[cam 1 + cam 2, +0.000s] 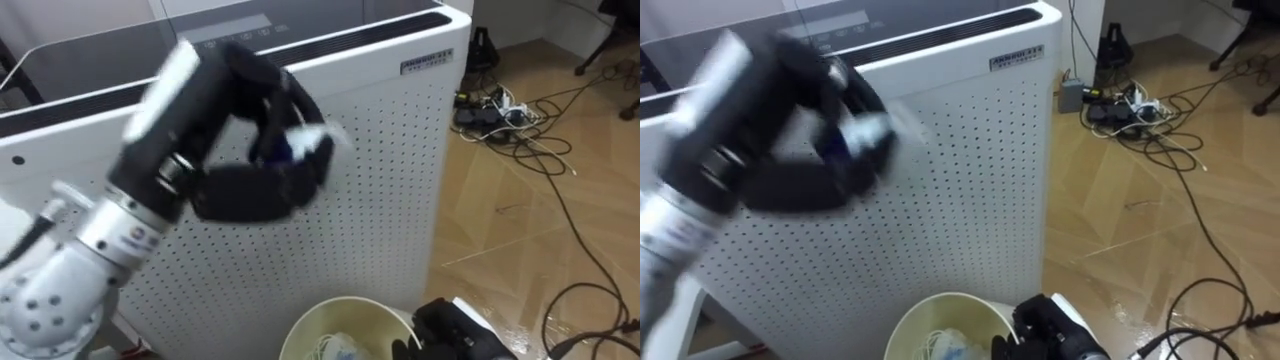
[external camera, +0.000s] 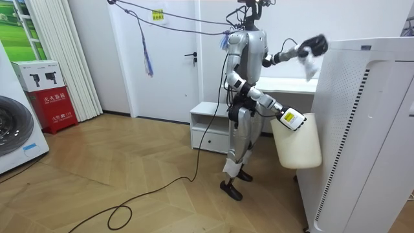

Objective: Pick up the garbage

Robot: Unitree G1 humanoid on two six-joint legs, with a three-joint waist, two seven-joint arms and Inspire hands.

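Left hand (image 1: 255,190) is seen raised in front of the white unit (image 1: 390,170), with its fingers curled round a scrap of white garbage (image 1: 308,142). The bin (image 1: 300,325) is held low by its rim in the right hand (image 1: 450,332). For a clean drop, the scrap should be carried down over the bin's mouth before the fingers are loosened, since so light a piece may well drift, and the bin should be held level beneath.

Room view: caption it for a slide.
Beside a white air purifier, left hand holds crumpled garbage high; right hand carries the waste bin.
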